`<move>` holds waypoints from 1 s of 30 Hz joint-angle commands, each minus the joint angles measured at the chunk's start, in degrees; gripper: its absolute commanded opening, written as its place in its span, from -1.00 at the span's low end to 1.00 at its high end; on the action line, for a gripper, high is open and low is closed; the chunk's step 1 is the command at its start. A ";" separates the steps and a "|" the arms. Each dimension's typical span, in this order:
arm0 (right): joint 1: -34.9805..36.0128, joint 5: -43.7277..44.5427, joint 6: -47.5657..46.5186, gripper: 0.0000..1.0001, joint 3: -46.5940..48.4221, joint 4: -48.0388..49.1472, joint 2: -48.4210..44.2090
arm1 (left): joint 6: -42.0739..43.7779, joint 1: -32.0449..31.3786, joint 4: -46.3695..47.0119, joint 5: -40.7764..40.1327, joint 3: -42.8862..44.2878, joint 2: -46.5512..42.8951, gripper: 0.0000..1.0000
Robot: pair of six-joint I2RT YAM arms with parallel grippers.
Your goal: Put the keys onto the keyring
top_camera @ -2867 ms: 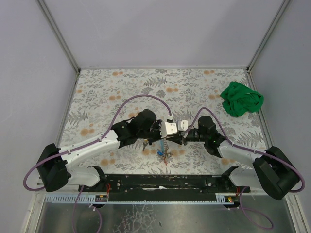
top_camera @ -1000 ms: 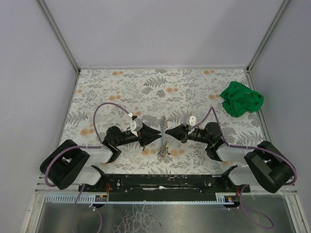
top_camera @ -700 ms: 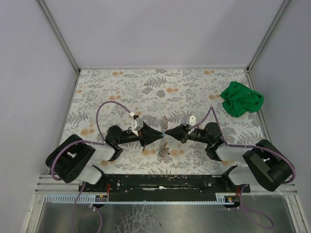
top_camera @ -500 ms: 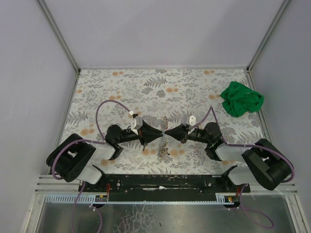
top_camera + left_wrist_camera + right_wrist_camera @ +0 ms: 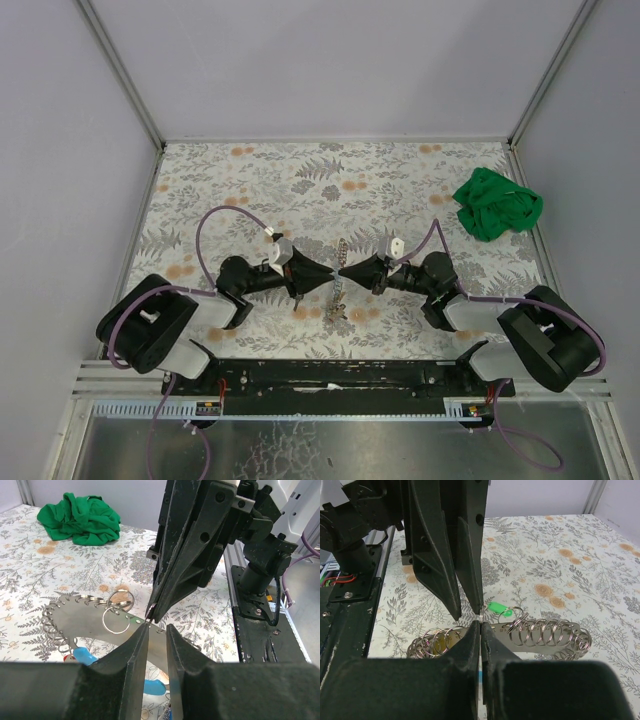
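on floral cloth (image 5: 250,180), thin steel split rings (image 5: 545,632), glossy green key cap (image 5: 499,608)

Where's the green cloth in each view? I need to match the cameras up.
Top external: cloth at the far right of the table, beside the right wall.
Left wrist: cloth in the top-left corner, on the table beyond the ring strip.
Right wrist: not in view.
Shared landmark: the ring strip, mid-table in the top view, lower left in the left wrist view, and centre-low in the right wrist view.
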 commanded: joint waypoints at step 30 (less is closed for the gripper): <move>-0.26 -6.52 0.61 -0.94 2.82 6.21 1.25 | -2.52 0.91 4.78 3.48 3.22 3.47 -1.00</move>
